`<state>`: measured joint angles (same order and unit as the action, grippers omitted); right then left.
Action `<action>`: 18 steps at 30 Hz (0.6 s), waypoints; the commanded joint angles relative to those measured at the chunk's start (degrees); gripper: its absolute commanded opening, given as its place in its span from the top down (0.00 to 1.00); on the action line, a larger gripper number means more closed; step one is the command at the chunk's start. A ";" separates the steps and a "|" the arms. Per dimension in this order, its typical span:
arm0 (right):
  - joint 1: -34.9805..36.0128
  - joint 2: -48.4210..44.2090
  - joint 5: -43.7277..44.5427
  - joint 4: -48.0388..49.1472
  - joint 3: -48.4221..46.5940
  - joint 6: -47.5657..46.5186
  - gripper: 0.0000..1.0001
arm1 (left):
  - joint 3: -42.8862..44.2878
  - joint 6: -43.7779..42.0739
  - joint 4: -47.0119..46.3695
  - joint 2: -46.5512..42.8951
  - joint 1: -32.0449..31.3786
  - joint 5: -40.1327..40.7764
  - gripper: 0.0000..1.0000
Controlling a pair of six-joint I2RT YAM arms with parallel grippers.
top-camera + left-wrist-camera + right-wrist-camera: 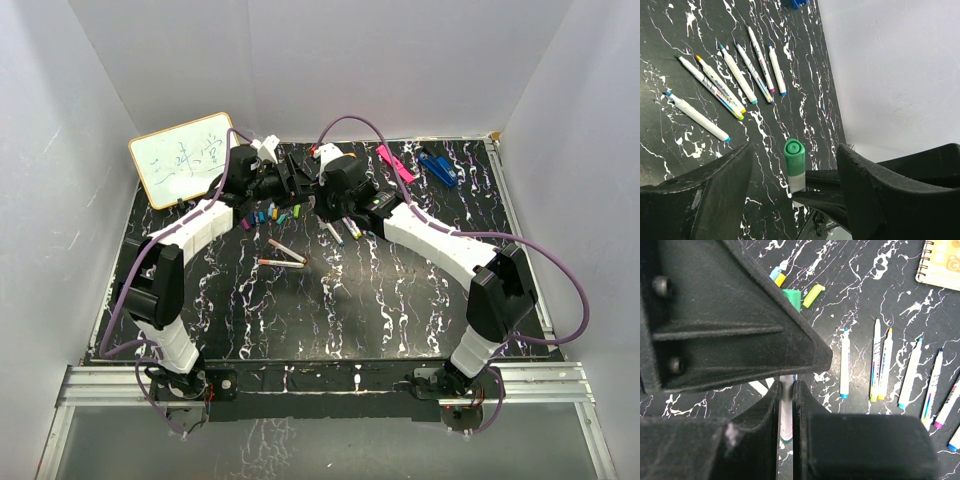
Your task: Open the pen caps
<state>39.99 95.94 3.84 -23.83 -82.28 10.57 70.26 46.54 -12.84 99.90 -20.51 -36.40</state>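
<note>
Item 1: green cap [794, 157], still on pale pen [786, 420], lower ctr of left wrist frame. You had left gripper [792, 149] jaws apart, one either side of it (not touching). Right gripper [786, 390] was clamped on pen barrel. Item 2: loose caps [272, 213], ctr-left of top frame.

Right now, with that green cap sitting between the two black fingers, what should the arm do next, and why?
Probably close the left gripper on the green cap: its jaws stand open on either side, not touching it, while the right gripper pinches the pen by its barrel.
</note>
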 commanded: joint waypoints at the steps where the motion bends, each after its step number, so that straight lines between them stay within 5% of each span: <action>1: -0.27 -1.05 -1.26 2.69 -3.06 -0.64 1.00 | 2.20 -0.22 -0.33 -0.90 -0.27 1.56 0.38; 18: -0.39 -1.86 -1.84 2.38 -2.00 -1.17 1.00 | 3.76 0.69 -0.43 0.39 -0.31 2.73 0.58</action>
<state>39.99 95.94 2.37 -23.86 -82.35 10.15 71.75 47.09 -12.47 100.07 -20.53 -32.60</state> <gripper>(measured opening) 0.064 0.442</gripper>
